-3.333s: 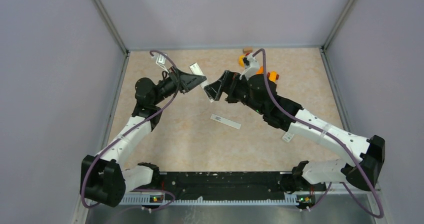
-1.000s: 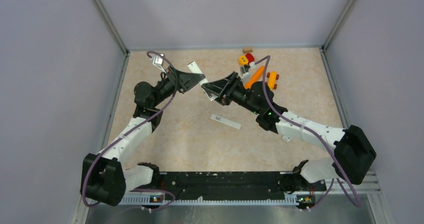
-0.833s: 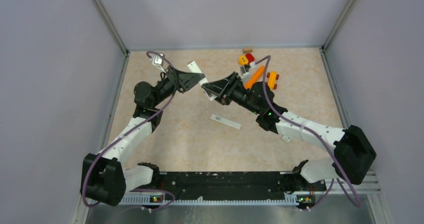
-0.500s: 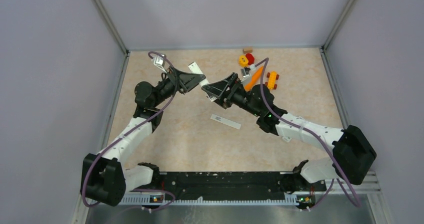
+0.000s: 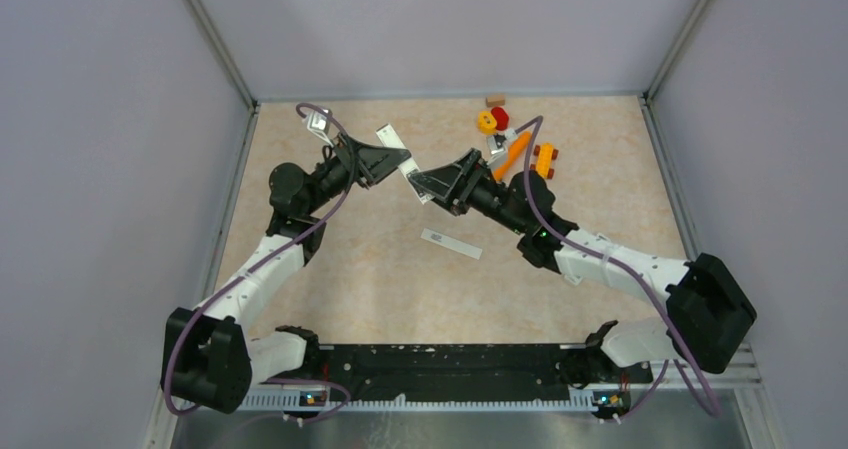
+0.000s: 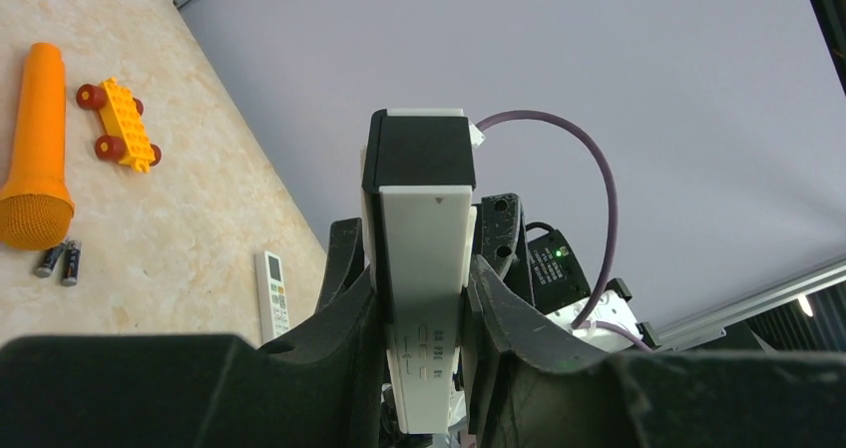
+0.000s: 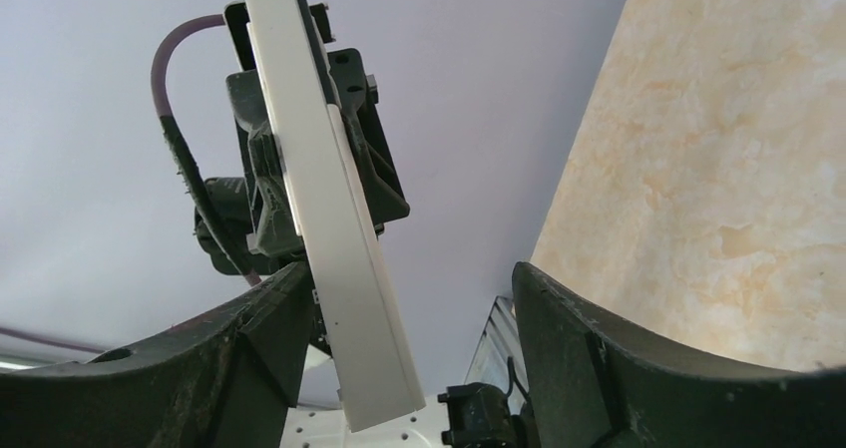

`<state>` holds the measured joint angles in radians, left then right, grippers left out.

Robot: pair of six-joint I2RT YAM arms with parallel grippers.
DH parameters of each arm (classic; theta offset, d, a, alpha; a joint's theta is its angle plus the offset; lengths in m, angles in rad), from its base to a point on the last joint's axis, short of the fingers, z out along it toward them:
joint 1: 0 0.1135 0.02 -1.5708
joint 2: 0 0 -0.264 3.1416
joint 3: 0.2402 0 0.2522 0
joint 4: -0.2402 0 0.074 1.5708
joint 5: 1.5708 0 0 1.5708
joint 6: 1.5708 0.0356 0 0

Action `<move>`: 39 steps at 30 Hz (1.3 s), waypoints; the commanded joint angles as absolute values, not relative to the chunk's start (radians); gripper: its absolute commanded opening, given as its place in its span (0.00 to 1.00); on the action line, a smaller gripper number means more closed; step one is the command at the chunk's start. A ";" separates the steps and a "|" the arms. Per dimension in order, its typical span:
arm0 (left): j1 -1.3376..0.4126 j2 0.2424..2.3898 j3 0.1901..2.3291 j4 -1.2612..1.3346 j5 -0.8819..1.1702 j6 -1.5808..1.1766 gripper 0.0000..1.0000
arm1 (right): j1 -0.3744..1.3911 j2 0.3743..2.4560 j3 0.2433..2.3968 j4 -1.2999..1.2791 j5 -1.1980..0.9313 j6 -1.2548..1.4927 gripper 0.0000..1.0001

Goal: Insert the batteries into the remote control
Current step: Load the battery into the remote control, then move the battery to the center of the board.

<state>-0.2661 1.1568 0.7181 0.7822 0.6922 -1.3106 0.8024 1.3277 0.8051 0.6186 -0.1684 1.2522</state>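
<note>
Remote control (image 6: 424, 238), slim white, clamped by left end effector (image 6: 424, 303), right end effector (image 7: 409, 288) apart

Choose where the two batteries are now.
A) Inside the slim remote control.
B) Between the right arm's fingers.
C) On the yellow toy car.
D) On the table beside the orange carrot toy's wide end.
D: the left wrist view shows the batteries lying on the table by the carrot toy's wide end, away from the remote control clamped between the left fingers.
</note>
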 commanded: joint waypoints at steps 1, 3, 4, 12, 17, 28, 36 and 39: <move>-0.258 1.153 0.743 0.827 0.702 -1.310 0.00 | 0.795 1.284 0.826 0.618 -0.176 1.167 0.68; -0.258 1.156 0.744 0.832 0.702 -1.319 0.00 | 0.796 1.288 0.842 0.561 -0.154 1.117 0.61; -0.258 1.157 0.746 0.839 0.706 -1.326 0.00 | 0.797 1.291 0.846 0.544 -0.145 1.100 0.59; -0.248 1.166 0.746 0.824 0.715 -1.313 0.00 | 0.796 1.289 0.867 0.542 -0.158 1.006 0.86; -0.224 1.144 0.722 0.717 0.719 -1.229 0.00 | 0.762 1.279 0.882 0.577 -0.246 0.937 0.99; -0.160 1.033 0.623 0.477 0.713 -1.036 0.00 | 0.696 1.069 0.845 0.234 -0.085 0.717 0.94; -0.158 0.908 0.575 0.348 0.741 -0.984 0.00 | 0.693 1.095 1.057 -0.482 0.354 0.529 0.89; -0.158 0.891 0.574 0.323 0.772 -0.988 0.00 | 0.692 1.194 1.121 -0.639 0.424 0.533 0.81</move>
<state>-0.1623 0.9234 0.5751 0.3477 0.7258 -1.0157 0.7017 1.0981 1.0241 -0.2947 0.2253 0.5957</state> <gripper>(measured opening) 0.331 0.855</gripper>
